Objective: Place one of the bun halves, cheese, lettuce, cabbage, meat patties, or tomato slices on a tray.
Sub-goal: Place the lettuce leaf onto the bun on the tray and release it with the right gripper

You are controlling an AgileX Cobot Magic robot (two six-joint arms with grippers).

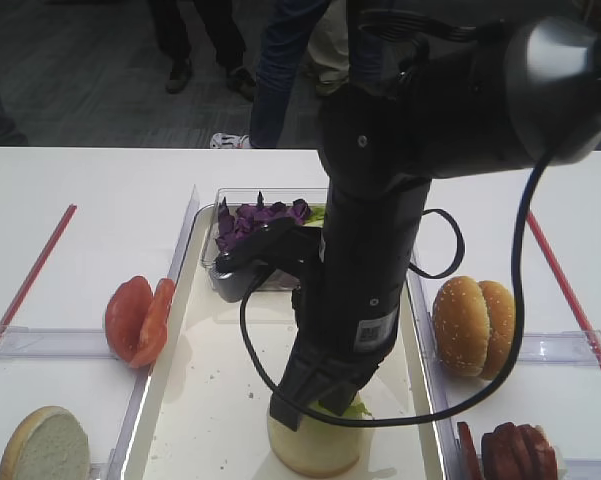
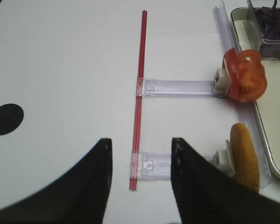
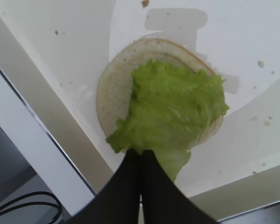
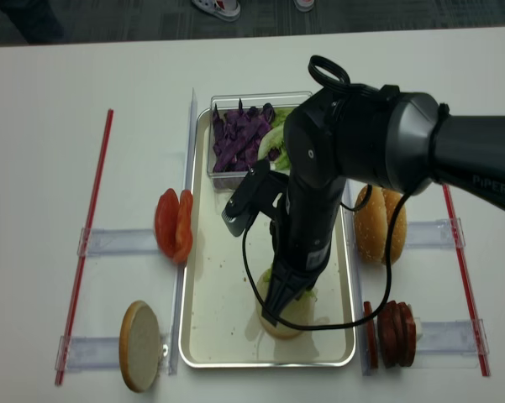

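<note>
The right claw (image 3: 140, 163) is closed, pinching the lettuce (image 3: 174, 109) by its stem edge; the leaf lies on a bun half (image 3: 112, 88) near the tray (image 4: 203, 252)'s front edge. It looks light, limp, tearable. The left claw (image 2: 140, 154) is open.

Four bun halves (image 4: 376, 225) – two tomato slices (image 4: 173, 225) – three meat patties (image 4: 392, 332) – one tray (image 4: 214, 319)

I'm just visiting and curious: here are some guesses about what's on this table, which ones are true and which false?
1. The right gripper is shut on the lettuce. True.
2. The lettuce lies over a bun half in the tray. True.
3. The tomato slices are in the tray. False; they stand outside its left edge.
4. The left gripper holds a bun. False; it is open and holds nothing.
5. Purple cabbage fills a clear tub. True.
</note>
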